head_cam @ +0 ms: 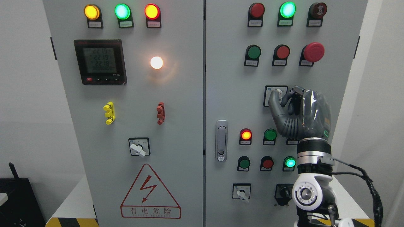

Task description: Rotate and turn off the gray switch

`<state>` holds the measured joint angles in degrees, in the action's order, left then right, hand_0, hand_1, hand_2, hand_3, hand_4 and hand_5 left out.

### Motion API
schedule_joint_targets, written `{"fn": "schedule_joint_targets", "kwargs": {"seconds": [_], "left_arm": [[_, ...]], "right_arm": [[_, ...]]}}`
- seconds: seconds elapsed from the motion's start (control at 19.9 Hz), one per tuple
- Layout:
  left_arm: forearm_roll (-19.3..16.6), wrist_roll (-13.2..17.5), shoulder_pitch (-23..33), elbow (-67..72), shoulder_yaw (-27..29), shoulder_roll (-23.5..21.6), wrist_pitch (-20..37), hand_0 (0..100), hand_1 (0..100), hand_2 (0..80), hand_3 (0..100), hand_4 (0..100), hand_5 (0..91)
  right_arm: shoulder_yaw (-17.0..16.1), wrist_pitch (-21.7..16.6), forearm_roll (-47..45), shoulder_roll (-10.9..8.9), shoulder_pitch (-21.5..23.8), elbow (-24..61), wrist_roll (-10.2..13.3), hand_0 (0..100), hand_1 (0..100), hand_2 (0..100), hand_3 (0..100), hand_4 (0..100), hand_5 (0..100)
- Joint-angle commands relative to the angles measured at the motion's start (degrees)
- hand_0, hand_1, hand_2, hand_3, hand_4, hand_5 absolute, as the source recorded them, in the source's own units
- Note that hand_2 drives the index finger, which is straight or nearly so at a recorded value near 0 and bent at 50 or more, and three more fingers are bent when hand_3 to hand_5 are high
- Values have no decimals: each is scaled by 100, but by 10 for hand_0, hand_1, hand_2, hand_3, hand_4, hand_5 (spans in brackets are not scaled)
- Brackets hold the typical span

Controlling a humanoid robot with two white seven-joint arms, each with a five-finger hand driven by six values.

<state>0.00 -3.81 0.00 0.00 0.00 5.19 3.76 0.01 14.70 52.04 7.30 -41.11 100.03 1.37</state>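
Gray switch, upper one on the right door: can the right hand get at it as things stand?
Probably yes. The right hand is raised at the gray switch, its thumb already against the knob, and nothing lies between them. Whether the fingers have a firm grip cannot be told.

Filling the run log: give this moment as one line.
phase: grasping | right hand: raised at right door, fingers on gray switch | left hand: out of view | white lamp: lit

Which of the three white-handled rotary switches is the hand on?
The upper one on the right door, under the right hand; the lower two stand untouched.
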Motion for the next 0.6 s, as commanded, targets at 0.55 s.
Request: {"fn": "schedule_joint_targets", "kwargs": {"seconds": [0.55], "left_arm": [[114,3,-53,-149,44,0,2,120,389,0,0,0,0]], "right_arm": [[-159,-55,-36,0,16,-1,12,376,359,747,1000,965,1000]]}}
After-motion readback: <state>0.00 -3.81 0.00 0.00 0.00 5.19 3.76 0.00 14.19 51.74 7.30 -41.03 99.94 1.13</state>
